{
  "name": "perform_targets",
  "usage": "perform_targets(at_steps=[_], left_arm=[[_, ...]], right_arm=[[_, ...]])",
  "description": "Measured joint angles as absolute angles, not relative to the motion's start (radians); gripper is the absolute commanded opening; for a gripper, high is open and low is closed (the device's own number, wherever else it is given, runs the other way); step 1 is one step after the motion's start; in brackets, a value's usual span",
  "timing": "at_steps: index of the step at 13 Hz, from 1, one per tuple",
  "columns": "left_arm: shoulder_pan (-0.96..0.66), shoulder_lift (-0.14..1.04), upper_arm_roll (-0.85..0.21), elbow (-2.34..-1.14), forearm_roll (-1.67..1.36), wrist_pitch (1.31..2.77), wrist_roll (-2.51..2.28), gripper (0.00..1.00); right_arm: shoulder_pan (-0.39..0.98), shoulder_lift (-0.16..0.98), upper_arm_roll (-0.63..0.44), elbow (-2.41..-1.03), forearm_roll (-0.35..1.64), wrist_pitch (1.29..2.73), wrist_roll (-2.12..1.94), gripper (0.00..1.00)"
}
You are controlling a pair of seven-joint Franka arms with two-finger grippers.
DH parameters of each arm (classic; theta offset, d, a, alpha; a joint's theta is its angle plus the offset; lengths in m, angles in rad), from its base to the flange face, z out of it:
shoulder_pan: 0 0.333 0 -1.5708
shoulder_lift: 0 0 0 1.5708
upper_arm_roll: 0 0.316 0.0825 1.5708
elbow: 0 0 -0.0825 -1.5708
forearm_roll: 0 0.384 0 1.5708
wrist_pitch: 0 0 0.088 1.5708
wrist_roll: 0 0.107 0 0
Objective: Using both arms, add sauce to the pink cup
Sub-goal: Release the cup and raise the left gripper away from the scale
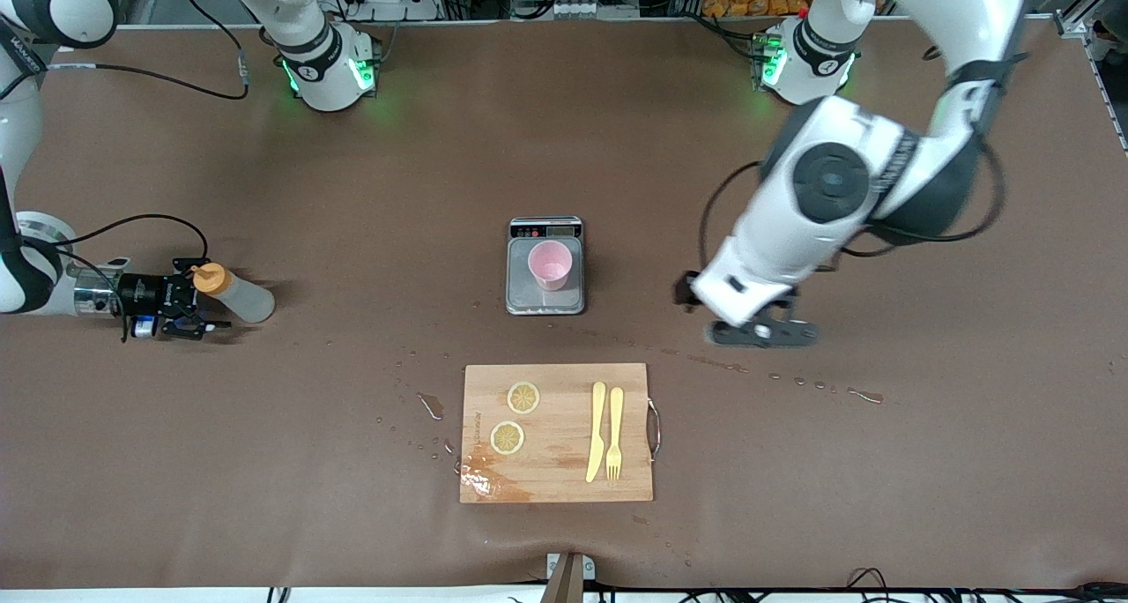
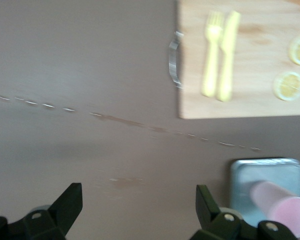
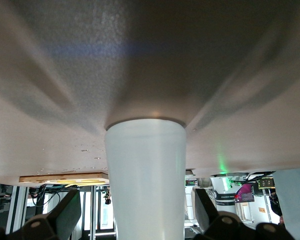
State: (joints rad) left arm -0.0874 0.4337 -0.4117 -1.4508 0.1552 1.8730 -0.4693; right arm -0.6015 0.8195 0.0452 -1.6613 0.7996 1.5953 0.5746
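The sauce bottle (image 1: pixel 242 296), whitish with an orange cap, stands on the table near the right arm's end. My right gripper (image 1: pixel 196 296) reaches in level with the table, its fingers open on either side of the bottle with gaps showing. In the right wrist view the bottle (image 3: pixel 145 175) fills the space between the fingers of the gripper (image 3: pixel 140 212). The pink cup (image 1: pixel 550 264) stands on a steel scale (image 1: pixel 520 299) mid-table. My left gripper (image 1: pixel 762 330) is open and empty over bare table beside the scale, toward the left arm's end. The left wrist view shows the gripper (image 2: pixel 137 210) and the cup (image 2: pixel 285 207).
A wooden cutting board (image 1: pixel 564 471) lies nearer the front camera than the scale, with two lemon slices (image 1: pixel 523 398), a yellow knife (image 1: pixel 597 431) and a fork (image 1: pixel 614 433). Drops and smears of liquid (image 1: pixel 429 405) trail across the table near the board.
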Motion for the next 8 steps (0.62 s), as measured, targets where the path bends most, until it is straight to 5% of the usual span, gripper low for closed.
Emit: perform_targets(at_steps=[5, 7, 8], left_arm=[[0.097, 0.324, -0.417, -1.447, 0.155, 1.766, -0.229, 1.0], [0.103, 0.252, -0.418, -1.447, 0.155, 1.714, -0.224, 1.0], [0.106, 0.22, -0.418, -1.448, 0.155, 1.698, -0.224, 1.0]], right_arm=[[-0.581, 0.823, 0.046, -1.678, 0.816, 1.593, 0.574, 1.0], [-0.577, 0.823, 0.047, -1.685, 0.822, 1.593, 0.573, 0.71], [-0.577, 0.823, 0.047, -1.685, 0.822, 1.592, 0.573, 0.66]])
